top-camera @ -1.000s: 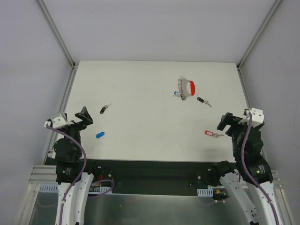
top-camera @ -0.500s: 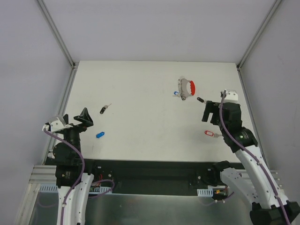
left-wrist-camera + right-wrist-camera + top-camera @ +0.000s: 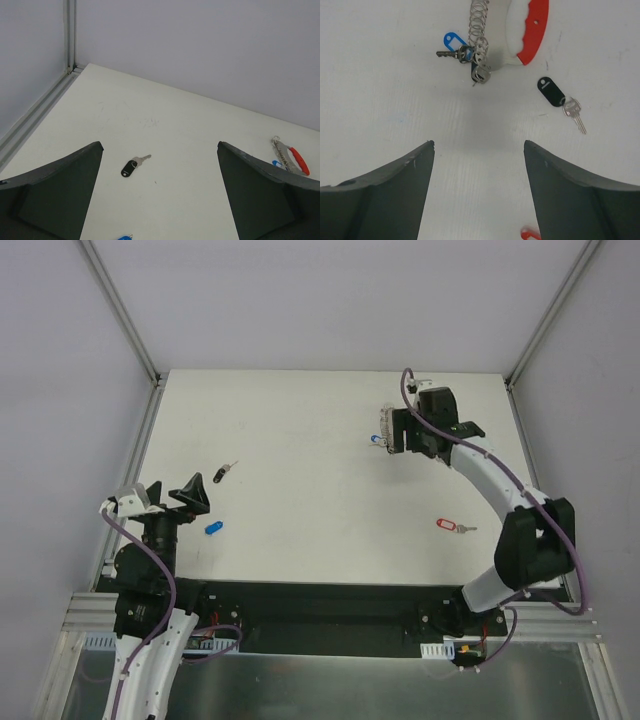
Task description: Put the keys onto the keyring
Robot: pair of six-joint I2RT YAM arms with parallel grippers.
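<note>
On the white tabletop (image 3: 300, 440), the black two-fingered right gripper (image 3: 479, 145) hangs wide and empty above the curved red-and-white plastic keyring (image 3: 530, 30) with its silver chain at far right, the left gripper (image 3: 160, 145) gapes empty near-left, a blue-headed silver key (image 3: 451, 41) touches the chain's ring, and a black-headed key (image 3: 551, 91) lies just beside the band.

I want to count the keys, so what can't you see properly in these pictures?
Top view: the right arm covers most of the keyring and the black key beside it.
Right wrist view: the red key is cut off by the bottom edge.
Left wrist view: a blue key is cut off by the bottom edge, and a left finger hides the keyring's end.
</note>
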